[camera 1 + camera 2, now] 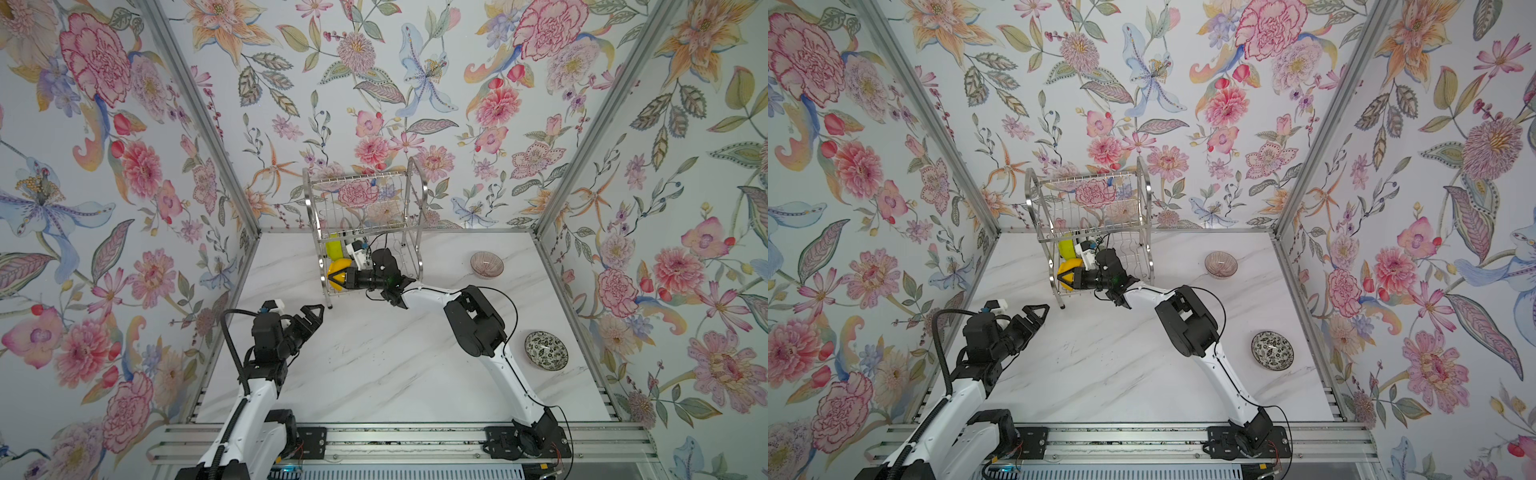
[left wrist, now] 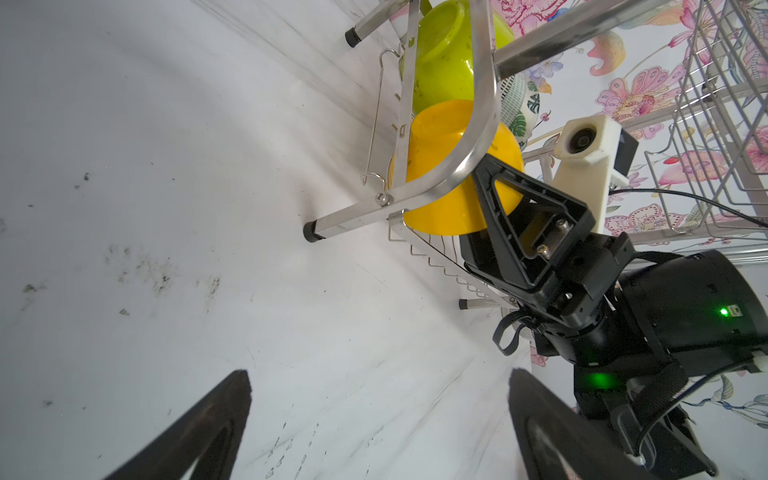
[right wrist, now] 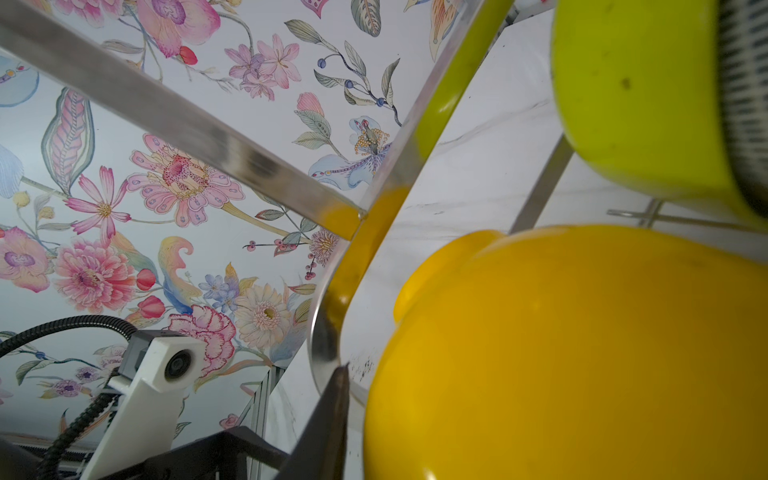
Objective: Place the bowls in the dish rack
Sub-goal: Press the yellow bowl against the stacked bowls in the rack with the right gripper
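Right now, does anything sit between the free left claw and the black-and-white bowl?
Yes. The right arm reaches across the table toward the rack, and its elbow sits on the straight line from the left gripper to the black-and-white bowl. Nothing else visible lies between them.

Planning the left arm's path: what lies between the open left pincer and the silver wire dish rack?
Only bare white marble tabletop with dark smudges; the left wrist view shows it between the left pincer and the shiny silver wire dish rack.

The lime bowl [image 2: 440, 62] hid most of the leaf-patterned bowl [image 2: 528, 110]. Whether the right gripper [image 1: 333, 279] clasped the yellow bowl [image 1: 341, 264] was unclear.
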